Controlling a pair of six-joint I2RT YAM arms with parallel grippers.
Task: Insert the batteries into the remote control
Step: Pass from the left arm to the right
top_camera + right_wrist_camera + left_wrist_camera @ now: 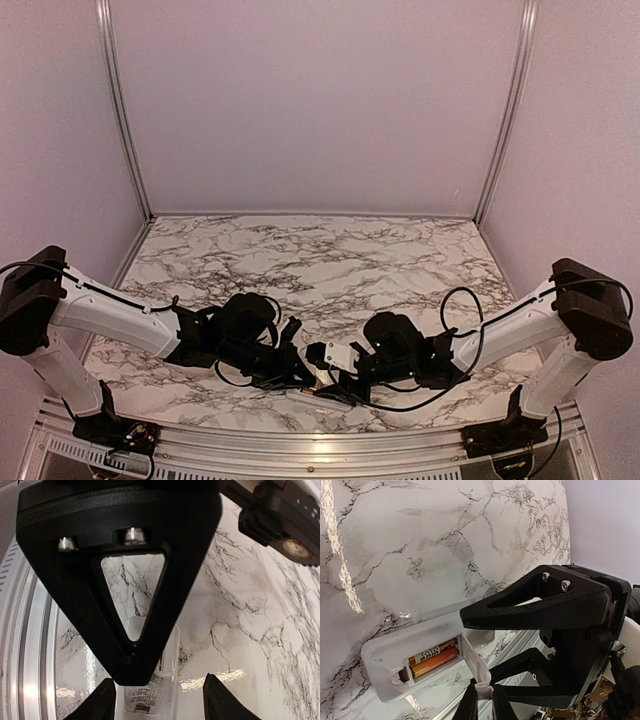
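The white remote control [385,655] lies back up on the marble near the table's front edge. Its battery recess stands uncovered, and two coppery-orange batteries [432,659] lie side by side in it. A white battery cover [472,662] tilts up from the recess's end. My left gripper [485,702] is shut on that cover's tab. My right gripper [161,700] is open, its fingers astride the remote control [150,692], whose printed label shows between them. One of its black fingers [535,610] hangs just above the cover. The left gripper's finger [90,580] fills much of the right wrist view.
The marble table [330,260] stretches away behind both arms to the pale back wall. A metal rail [25,645] runs along the front edge close beside the remote control. Both arms meet low at the front centre.
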